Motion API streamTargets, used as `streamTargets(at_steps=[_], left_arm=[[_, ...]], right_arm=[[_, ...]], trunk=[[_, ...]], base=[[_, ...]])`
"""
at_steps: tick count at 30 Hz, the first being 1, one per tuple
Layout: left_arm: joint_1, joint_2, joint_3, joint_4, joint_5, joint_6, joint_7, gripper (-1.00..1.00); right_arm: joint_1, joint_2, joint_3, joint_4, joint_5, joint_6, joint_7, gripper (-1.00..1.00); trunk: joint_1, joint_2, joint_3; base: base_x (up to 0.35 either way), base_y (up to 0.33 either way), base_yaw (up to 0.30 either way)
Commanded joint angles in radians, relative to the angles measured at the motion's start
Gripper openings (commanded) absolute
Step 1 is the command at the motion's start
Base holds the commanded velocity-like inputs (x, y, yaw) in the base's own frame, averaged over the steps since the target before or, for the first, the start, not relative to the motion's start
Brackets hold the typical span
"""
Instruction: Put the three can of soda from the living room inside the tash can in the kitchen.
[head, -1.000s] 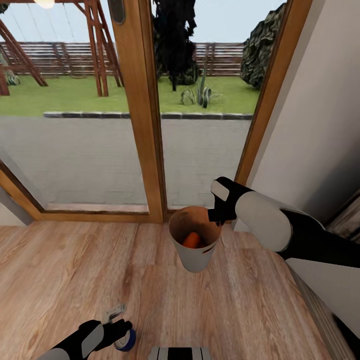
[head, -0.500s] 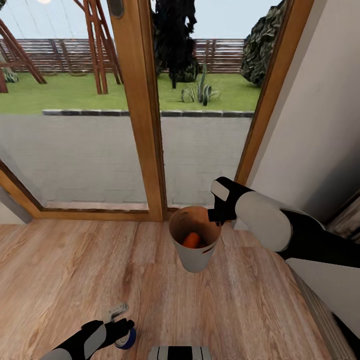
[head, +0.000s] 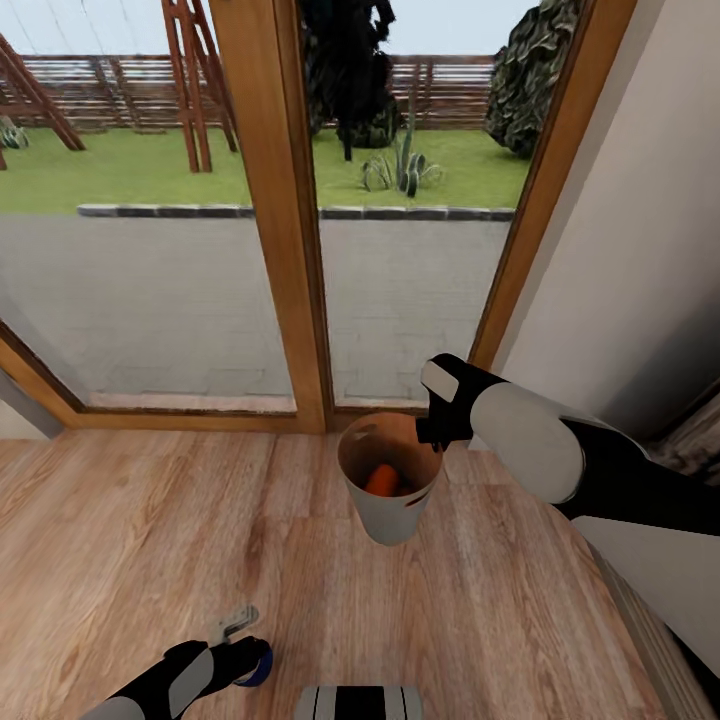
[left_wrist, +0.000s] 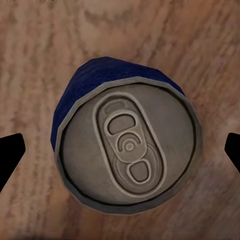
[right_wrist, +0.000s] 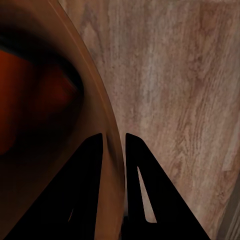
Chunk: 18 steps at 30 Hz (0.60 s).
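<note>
Wood-plank floor (head: 150, 520) runs up to wood-framed glass doors (head: 275, 210) with paving and lawn outside; the tash can (head: 390, 510) is upright just in front of the door frame, mouth up, with an orange can (head: 381, 480) lying tilted inside, partly hidden by the wall. Right gripper (right_wrist: 114, 142) is pinched on the bin's rim, one finger inside, one outside. Well nearer than the bin, the blue can (left_wrist: 127, 145) stands on the floor, axis vertical, pale top up, between the spread fingers of the left gripper (left_wrist: 120, 150), not touching them; in the head view that arm mostly hides it.
</note>
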Motion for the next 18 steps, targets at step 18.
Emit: streamTargets(at_steps=[18], left_arm=[[0.0,-0.001,-0.012,-0.001,-0.004,-0.06,-0.001,1.0]], right_arm=[[0.001,0.0,-0.015,0.0,-0.015,0.0,0.003,-1.0]], trunk=[[0.003,-0.001,-0.023]], base=[[0.0,0.0,0.0]])
